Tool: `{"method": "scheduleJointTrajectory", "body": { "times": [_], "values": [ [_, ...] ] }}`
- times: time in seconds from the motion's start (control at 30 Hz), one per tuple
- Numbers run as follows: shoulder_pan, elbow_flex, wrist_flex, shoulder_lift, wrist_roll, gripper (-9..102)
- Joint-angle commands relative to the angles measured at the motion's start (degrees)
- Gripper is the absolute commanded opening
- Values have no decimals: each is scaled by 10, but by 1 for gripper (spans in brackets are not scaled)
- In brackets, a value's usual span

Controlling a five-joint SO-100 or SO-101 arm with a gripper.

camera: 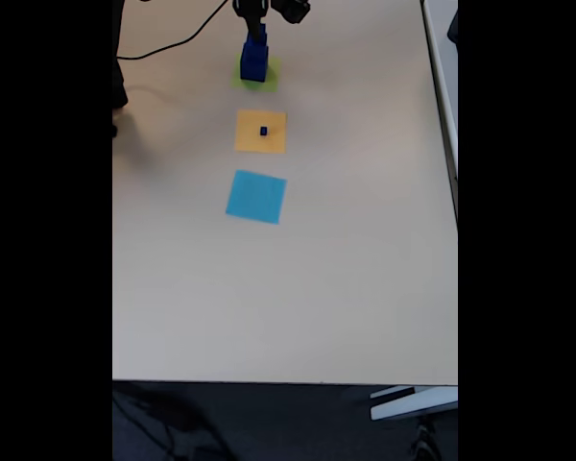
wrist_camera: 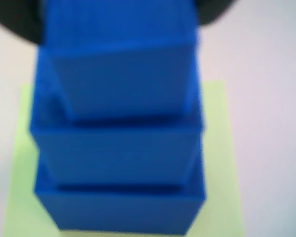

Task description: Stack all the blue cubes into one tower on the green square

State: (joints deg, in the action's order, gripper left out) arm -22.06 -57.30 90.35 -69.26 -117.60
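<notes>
In the fixed view, a tower of blue cubes [camera: 253,60] stands on the green square [camera: 268,79] at the far edge of the table [camera: 317,288]. The gripper [camera: 256,27] sits at its top, nearly closed, on the top cube. One tiny blue cube [camera: 264,131] waits on the orange square [camera: 261,132], nearer is the light-blue square [camera: 256,196], and wide bare table lies all around.

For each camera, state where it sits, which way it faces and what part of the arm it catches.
Wrist view: rides on the arm, close above the stack of blue cubes on the green square; dark arm parts at the top corners.
Fixed view: high above the table, looking down; the end effector at the top edge, over the stack.
Both share the stack and green square.
</notes>
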Motion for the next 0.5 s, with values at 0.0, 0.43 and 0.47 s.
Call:
{"method": "scheduleJointTrajectory", "body": {
  "times": [0.0, 0.43, 0.47],
  "values": [
    [4, 0, -5, -1, -10, 4],
    [-5, -4, -16, 5, -25, 10],
    [-6, -5, -18, 6, -26, 10]
  ]
}}
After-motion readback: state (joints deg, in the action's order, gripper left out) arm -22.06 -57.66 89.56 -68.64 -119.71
